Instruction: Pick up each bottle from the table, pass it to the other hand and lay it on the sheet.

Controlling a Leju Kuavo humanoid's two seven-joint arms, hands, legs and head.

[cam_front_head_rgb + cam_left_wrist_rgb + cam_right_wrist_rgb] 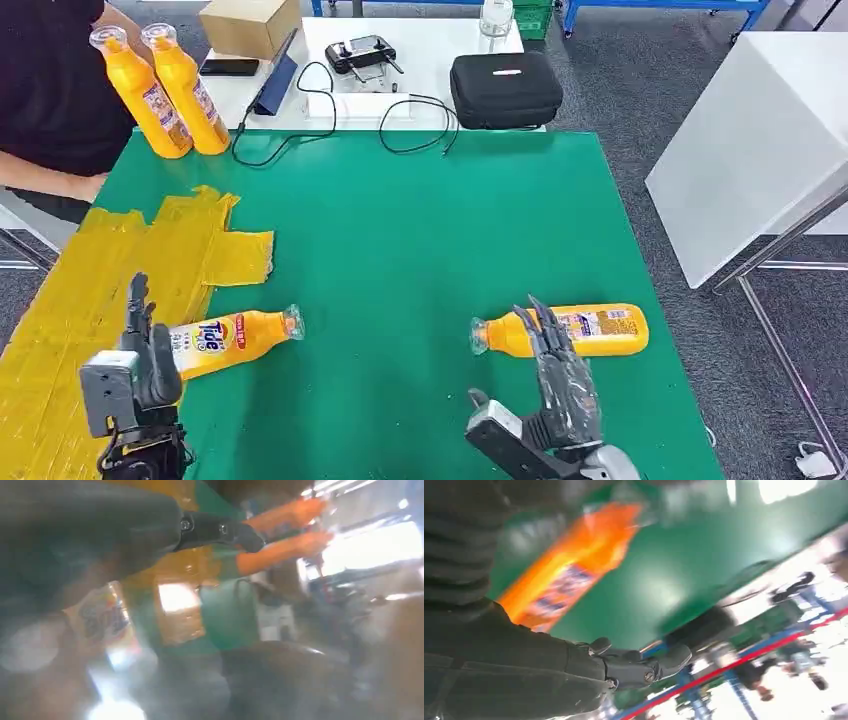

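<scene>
Lowest in the head view, at lower right of the frame, the right hand [556,385] stands with its fingers spread and upright, holding nothing. Its fingertips overlap the far edge of the right bottle [562,331], which lies on its side on the green table [420,230]. That bottle's long axis runs across the frame, cap toward the left, base toward the right. It lies directly beyond the right hand, so this hand is by far the nearer one; a reach forward and down across the short axis looks like the coming move.

At lower left, the left hand [148,350] is also spread and empty. Just to its right lies the Tide bottle [228,340], cap pointing right, its base end reaching the yellow sheet [120,270]. Two more bottles [170,90] stand upright at upper left, near a seated person.

From the left wrist view, blurred, a dark finger [220,530] extends with nothing in it; a bottle label shows faintly at lower left.

From the right wrist view, the fingers [639,665] are loosely extended, grasping nothing, and the orange bottle [574,565] lies diagonally on the green surface beyond them.
</scene>
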